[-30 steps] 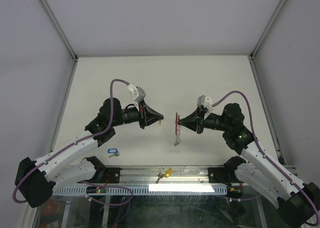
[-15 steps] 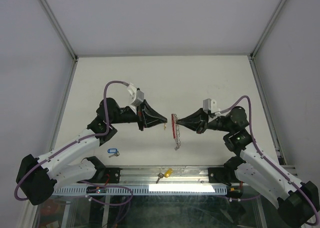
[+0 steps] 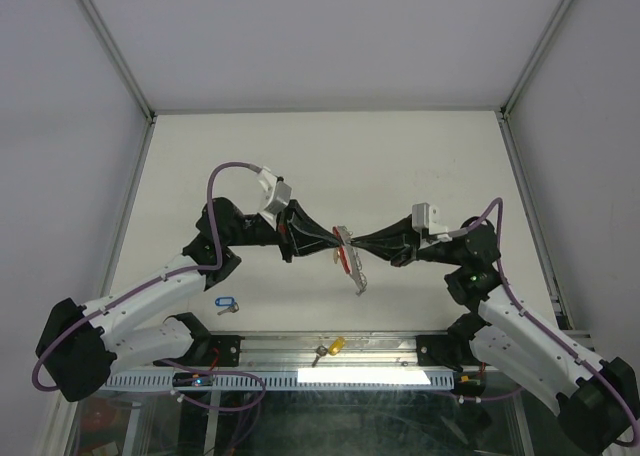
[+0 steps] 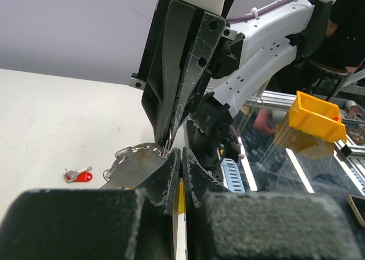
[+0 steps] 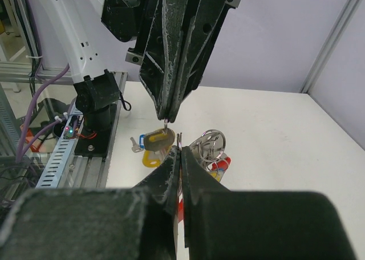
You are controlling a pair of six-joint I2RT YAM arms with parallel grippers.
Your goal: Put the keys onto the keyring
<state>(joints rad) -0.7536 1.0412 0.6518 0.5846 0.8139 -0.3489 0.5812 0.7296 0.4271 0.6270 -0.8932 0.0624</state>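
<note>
Hanging above the table (image 3: pixel 420 156), the keyring (image 3: pixel 352 266) is pinched in your right gripper (image 3: pixel 358 246). Your left gripper (image 3: pixel 333 247), clamped on a yellow-tagged key (image 4: pixel 180 198), meets it tip to tip. Judging by this, the threading isn't finished. A blue-tagged key (image 3: pixel 225 304), a red-tagged key (image 4: pixel 78 175) and a second yellow key (image 3: pixel 333 346) lie loose.

Both arms meet tip to tip over the middle of the table (image 3: pixel 400 156), with the left gripper (image 3: pixel 335 248) coming in from the left and the right gripper (image 3: pixel 358 245) from the right. The keyring (image 3: pixel 357 279) sits right between the tips, pinched by the right one, and dangles toward the near edge. A hanging key (image 5: pixel 158 139) is just under the left gripper's tip. The table key (image 3: pixel 226 304) lies near the left arm, well apart from the keyring. The rail key (image 3: pixel 330 348) rests on the front rail (image 3: pixel 390 348) between the arm bases.
</note>
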